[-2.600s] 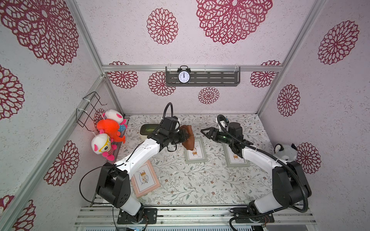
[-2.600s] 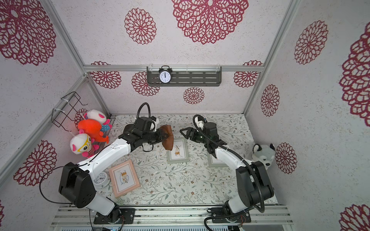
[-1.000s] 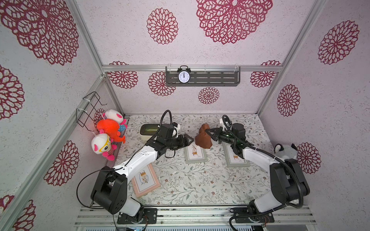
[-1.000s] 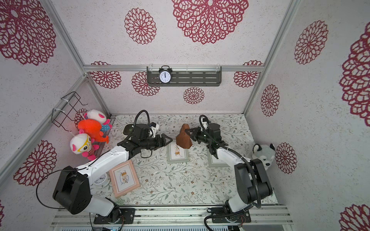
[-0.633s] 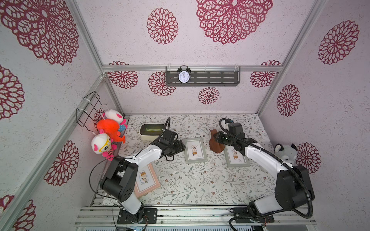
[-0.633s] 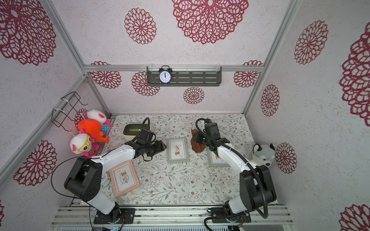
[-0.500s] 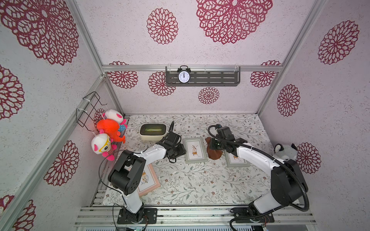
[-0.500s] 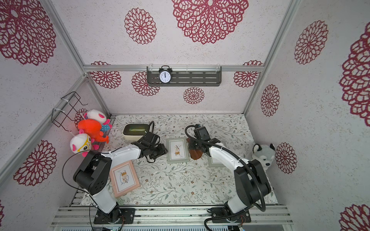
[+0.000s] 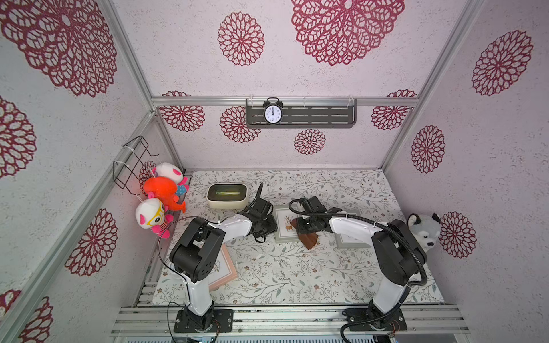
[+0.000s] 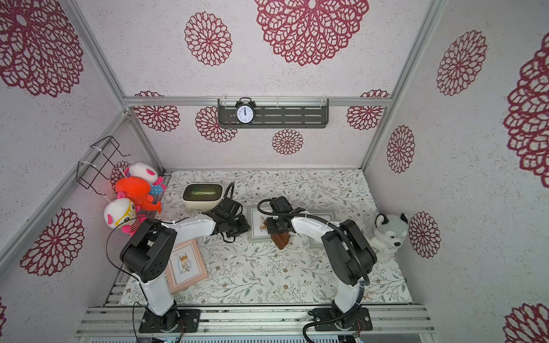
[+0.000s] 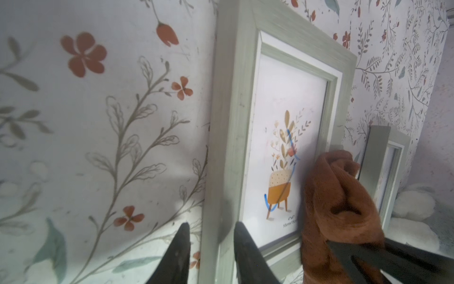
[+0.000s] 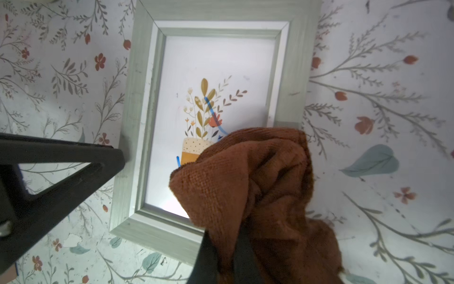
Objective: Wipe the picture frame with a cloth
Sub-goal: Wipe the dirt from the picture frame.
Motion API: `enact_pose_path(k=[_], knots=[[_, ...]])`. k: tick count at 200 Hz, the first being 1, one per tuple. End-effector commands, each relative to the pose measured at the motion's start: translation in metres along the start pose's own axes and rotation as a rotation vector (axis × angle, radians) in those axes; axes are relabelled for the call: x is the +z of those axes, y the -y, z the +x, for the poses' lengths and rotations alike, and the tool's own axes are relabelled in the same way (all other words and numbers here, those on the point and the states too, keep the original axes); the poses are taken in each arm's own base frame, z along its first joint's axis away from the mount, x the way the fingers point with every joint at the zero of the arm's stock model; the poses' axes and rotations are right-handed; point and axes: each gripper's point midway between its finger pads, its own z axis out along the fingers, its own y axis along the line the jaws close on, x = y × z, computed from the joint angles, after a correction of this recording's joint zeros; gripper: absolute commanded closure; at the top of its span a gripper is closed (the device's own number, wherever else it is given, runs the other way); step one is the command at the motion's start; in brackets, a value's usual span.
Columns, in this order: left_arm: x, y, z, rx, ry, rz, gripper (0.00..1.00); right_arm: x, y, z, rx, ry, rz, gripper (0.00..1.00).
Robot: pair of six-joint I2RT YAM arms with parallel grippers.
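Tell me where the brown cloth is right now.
The cloth is mid-table in a top view, bunched in the right gripper over the near right corner of the middle picture frame, with another frame just to its right.

picture frames (image 9: 222, 270) (image 9: 282, 213) (image 9: 350, 241): counting three
plush toys (image 9: 167, 173) (image 9: 162, 190) (image 9: 150, 213) (image 9: 424, 228): seeing four
cloth (image 9: 309, 240): just one showing
alarm clock (image 9: 272, 114): one sitting
cream tub (image 9: 227, 194): one sitting
wire basket (image 9: 132, 164): one hanging

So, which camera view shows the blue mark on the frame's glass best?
The right wrist view: it faces the blue mark nearly straight on and sharp, though the cloth hides part. The left wrist view shows it slanted, blurred. In both top views it is too small.
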Motion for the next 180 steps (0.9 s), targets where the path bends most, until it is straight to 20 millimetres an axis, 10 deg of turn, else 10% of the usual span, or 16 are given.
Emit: enact_pose_path(k=[1, 86, 144, 180], knots=[[0.010, -0.004, 0.009, -0.004, -0.023, -0.018, 0.70, 0.005, -0.006, 0.002, 0.006, -0.023, -0.016, 1.00], [0.024, -0.034, 0.032, -0.049, -0.080, -0.118, 0.79, 0.040, -0.052, 0.035, 0.017, -0.158, -0.184, 1.00], [0.024, -0.056, 0.045, -0.067, -0.096, -0.187, 0.81, 0.022, 0.048, 0.018, 0.113, -0.103, 0.087, 1.00], [0.028, -0.060, 0.049, -0.069, -0.109, -0.200, 0.82, 0.044, -0.040, 0.048, 0.028, -0.214, -0.148, 1.00]])
